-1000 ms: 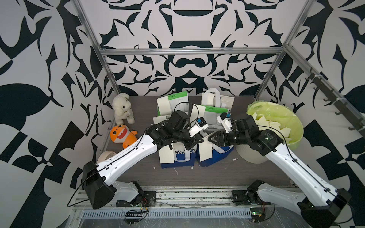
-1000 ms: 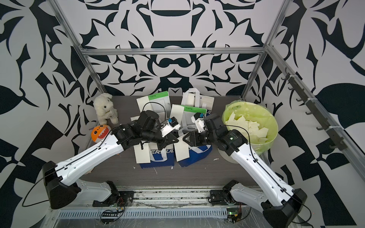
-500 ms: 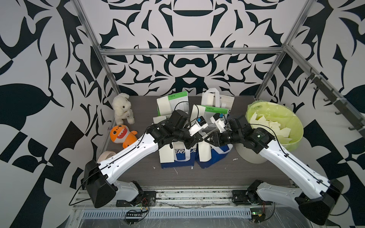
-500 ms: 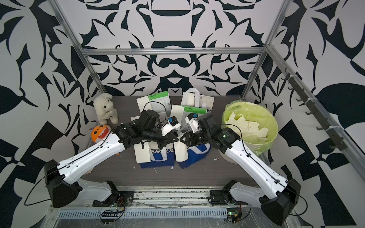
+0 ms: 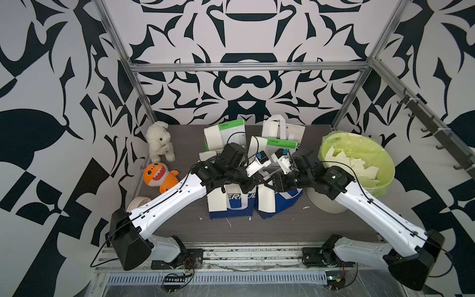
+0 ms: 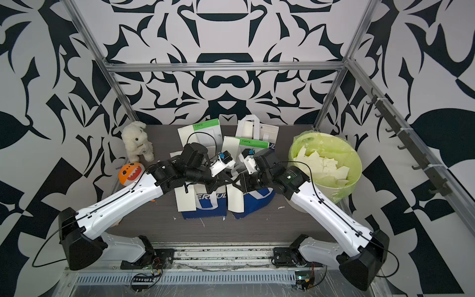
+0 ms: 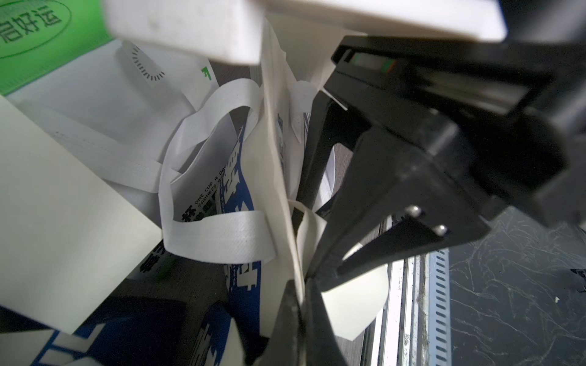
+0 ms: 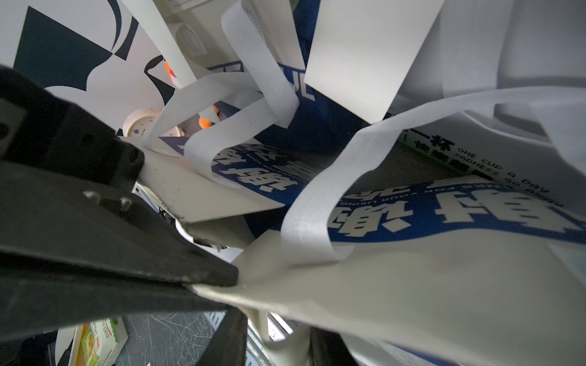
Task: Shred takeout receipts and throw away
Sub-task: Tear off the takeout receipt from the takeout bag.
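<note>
Standing at the 6 o'clock edge of the desk [image 5: 282, 231], I see both arms meeting at the centre, above two blue bags [image 5: 239, 210]. The left claw [image 7: 299, 304] is clenched on a receipt [image 7: 276, 158], which the left wrist view shows pinched edge-on at one end. From that pinch the slip's long axis runs straight away, in line with the claw's own reach.

The right claw [image 5: 270, 183] comes in from 4 o'clock, tip to tip with the left. In the right wrist view cream paper lies between its jaws, but I cannot tell whether they have bitten down.

That closeness is what I judge the tear to depend on. Two grips side by side on one edge could pull apart across the short width. The paper is thin, matte and cream, and stiff enough to hold a flat plane. The white bag handles [image 7: 218, 240] crowding it are softer, woven and looped, so they could easily be snagged by mistake.

The bin [image 5: 331, 144], round with a glossy green liner, sits at 3 o'clock and is nearer the right arm. It already holds jagged torn pieces [image 5: 359, 164]. Another whole slip [image 5: 217, 203] lies flat on the bag at 7 o'clock from the claws.
</note>
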Available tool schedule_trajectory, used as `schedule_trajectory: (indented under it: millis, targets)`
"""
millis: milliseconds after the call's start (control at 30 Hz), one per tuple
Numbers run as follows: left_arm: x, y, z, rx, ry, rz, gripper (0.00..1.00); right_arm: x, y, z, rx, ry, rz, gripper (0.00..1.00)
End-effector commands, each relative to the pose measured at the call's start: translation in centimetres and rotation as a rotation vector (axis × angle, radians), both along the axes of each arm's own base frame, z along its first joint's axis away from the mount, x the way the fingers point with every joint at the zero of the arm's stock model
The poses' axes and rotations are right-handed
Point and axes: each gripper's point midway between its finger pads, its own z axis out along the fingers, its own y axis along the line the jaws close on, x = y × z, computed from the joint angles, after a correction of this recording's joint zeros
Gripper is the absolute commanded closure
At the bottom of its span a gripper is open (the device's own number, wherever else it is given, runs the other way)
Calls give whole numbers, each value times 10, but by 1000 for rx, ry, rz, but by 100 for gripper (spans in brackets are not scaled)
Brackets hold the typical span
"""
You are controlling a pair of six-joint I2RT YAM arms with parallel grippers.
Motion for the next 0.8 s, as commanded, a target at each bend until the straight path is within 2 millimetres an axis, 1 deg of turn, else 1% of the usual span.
schedule_trajectory:
  millis: [0, 167, 200, 233, 267, 367, 400, 500, 533, 633, 700, 767]
  targets:
    - [-9, -14, 12, -79, -11, -72, 100, 17, 20, 36, 99, -117, 9, 72]
    - [-7, -12, 16, -72, -33, -57, 100, 21, 21, 38, 103, -127, -6, 84]
    - [-6, -10, 18, -66, -44, -55, 91, 22, 21, 38, 102, -129, -12, 86]
    - [-7, -8, 21, -57, -57, -56, 69, 22, 20, 38, 103, -130, -17, 89]
    - [-5, -5, 23, -48, -68, -46, 63, 22, 20, 39, 104, -132, -18, 91]
    - [1, 6, 30, -15, -130, -4, 48, 23, 19, 40, 104, -138, -29, 98]
    - [2, 12, 32, -5, -159, 12, 40, 23, 18, 41, 104, -141, -32, 100]
    - [6, 31, 43, -2, -249, 69, 21, 24, 18, 44, 110, -143, -36, 100]
    - [8, 37, 43, -1, -261, 83, 18, 23, 18, 46, 115, -145, -35, 100]
    - [8, 51, 44, -9, -235, 86, 19, 22, 19, 53, 132, -152, -29, 100]
    - [6, 54, 42, -13, -198, 74, 21, 19, 20, 59, 146, -160, -17, 100]
    - [3, 53, 38, -10, -173, 54, 23, 18, 20, 63, 154, -166, -10, 100]
